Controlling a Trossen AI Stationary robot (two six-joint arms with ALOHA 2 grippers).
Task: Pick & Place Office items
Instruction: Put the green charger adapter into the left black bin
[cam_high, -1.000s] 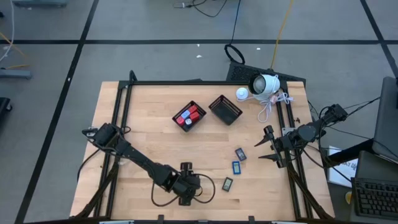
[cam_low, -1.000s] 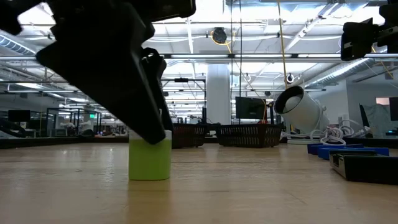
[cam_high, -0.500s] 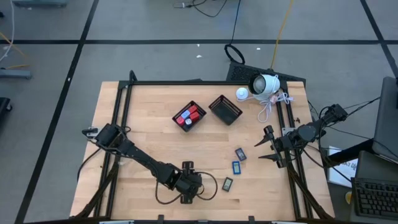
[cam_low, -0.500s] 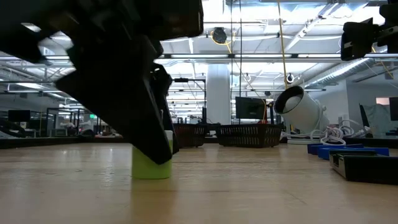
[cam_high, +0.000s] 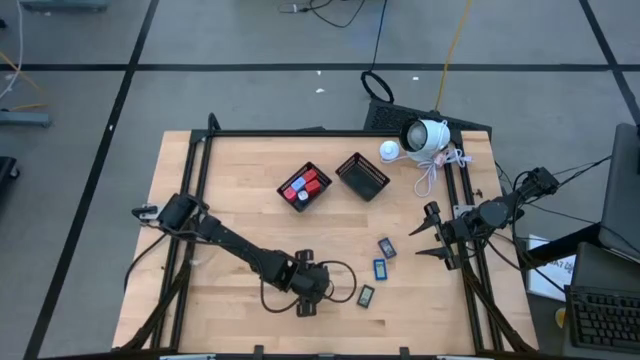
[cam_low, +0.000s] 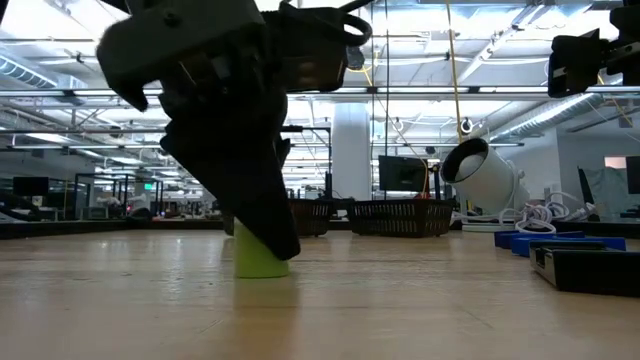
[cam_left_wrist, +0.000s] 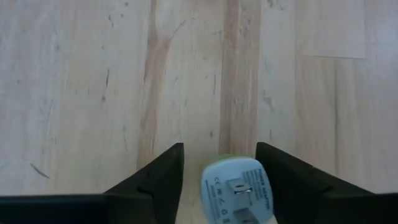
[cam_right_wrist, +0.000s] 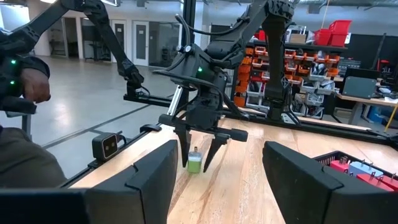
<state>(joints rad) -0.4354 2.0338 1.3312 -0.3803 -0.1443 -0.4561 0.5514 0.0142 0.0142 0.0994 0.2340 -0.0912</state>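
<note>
**Sorting partly done; green piece under left hand**

Done, by the look of it: red blocks and a pale blue block lie in one mesh basket. The second basket looks empty.

Left: three grey-faced rectangles loose on the counter, and a small green plug-like piece standing near the front edge.

Left hand spread, fingers straddling the green piece, not gripping.

Right hand spread, idle at the counter's right edge.

White lamp and cable at the far corner, clear of the route.

My wooden worktop — what sits on it

Two mesh baskets, three grey-faced rectangles and a green block — all apart.
</note>
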